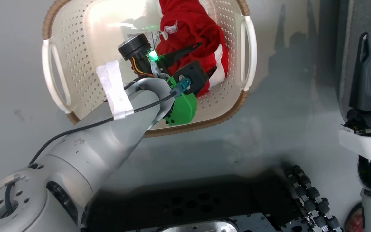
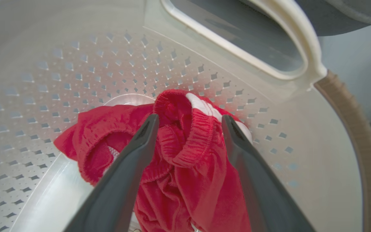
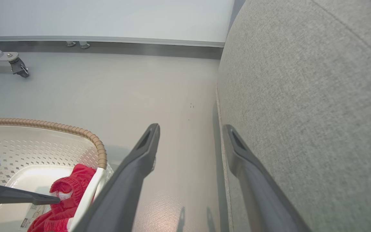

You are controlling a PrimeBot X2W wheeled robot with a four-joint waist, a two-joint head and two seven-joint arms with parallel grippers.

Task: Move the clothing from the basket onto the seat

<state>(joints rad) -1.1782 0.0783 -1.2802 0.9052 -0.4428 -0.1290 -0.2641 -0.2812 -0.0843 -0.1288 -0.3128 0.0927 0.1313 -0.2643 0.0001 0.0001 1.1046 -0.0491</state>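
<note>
The red clothing (image 1: 188, 29) lies bunched in the right part of the cream perforated basket (image 1: 76, 64). My left gripper (image 1: 207, 56) reaches down into the basket. In the left wrist view it is open (image 2: 189, 120), its two dark fingers straddling a gathered fold of the clothing (image 2: 185, 151) with a white panel showing. My right gripper (image 1: 365, 38) hangs open (image 3: 191, 129) over the floor, right beside the grey woven seat (image 3: 301, 96), with nothing between its fingers. The right wrist view also catches the basket (image 3: 98, 151) and the clothing (image 3: 72, 190).
The basket stands on a glossy grey floor (image 3: 124, 90). A paper label (image 1: 155, 37) shows on the basket bottom. My dark wheeled base (image 1: 204, 206) lies below it. A caster (image 3: 18, 66) and a wall skirting (image 3: 108, 40) stand at the back.
</note>
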